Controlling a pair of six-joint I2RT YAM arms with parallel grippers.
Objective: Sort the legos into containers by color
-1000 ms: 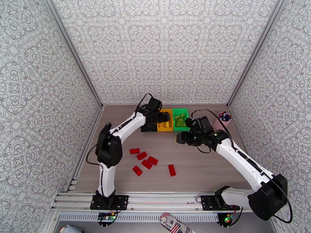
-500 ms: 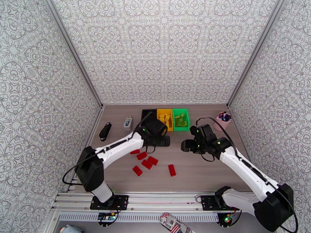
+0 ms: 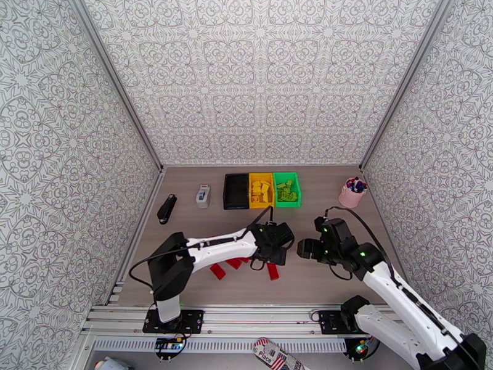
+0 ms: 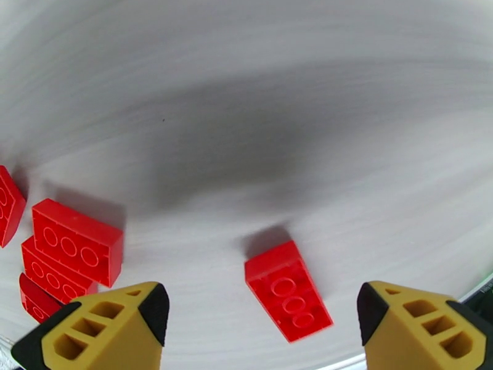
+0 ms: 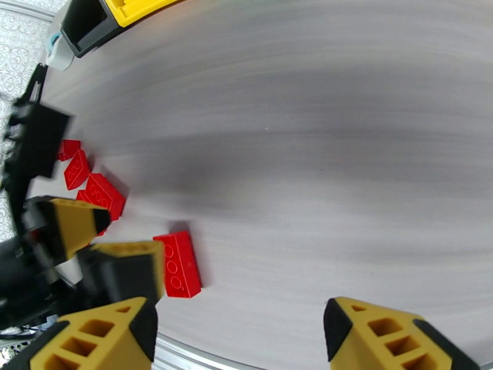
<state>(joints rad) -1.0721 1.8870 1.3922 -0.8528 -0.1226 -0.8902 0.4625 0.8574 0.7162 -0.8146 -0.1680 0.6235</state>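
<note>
The counter (image 3: 191, 226) carries everything, and the black bin (image 3: 236, 191) at its far edge serves as the marker for the rest. The left arm (image 3: 215, 246) stretches low across the counter, well nearer the bases than the black bin, so that its wrist hangs over the loose bricks. The right arm (image 3: 394, 291) reaches in from far to the right of the black bin and keeps to the side, probably to leave the left arm room.

The yellow bin (image 3: 261, 206) touches the black bin's right wall, and the green bin (image 3: 286, 205) touches that one in turn. They hold yellow-orange bricks (image 3: 262, 191) and lime bricks (image 3: 286, 191). By my reading, then, the black bin is the home for red, and no red shows in it. The pink cup (image 3: 350, 195) stands well right of the black bin, and the white-and-blue box (image 3: 203, 196) stands near its left side.

The left pincer (image 4: 262, 306) is released. Its fingers are spread wide, one on either side of a lone red brick (image 4: 288, 290). That brick lies flat on the counter with its studs down, untouched, nearer the bases than the black bin and to its right. The stance suits a descent and a squeeze. The right pincer (image 5: 240, 319) is likewise released and grasps nothing. The other red bricks (image 4: 74, 242) lie in a loose cluster almost straight toward the bases from the black bin.
</note>
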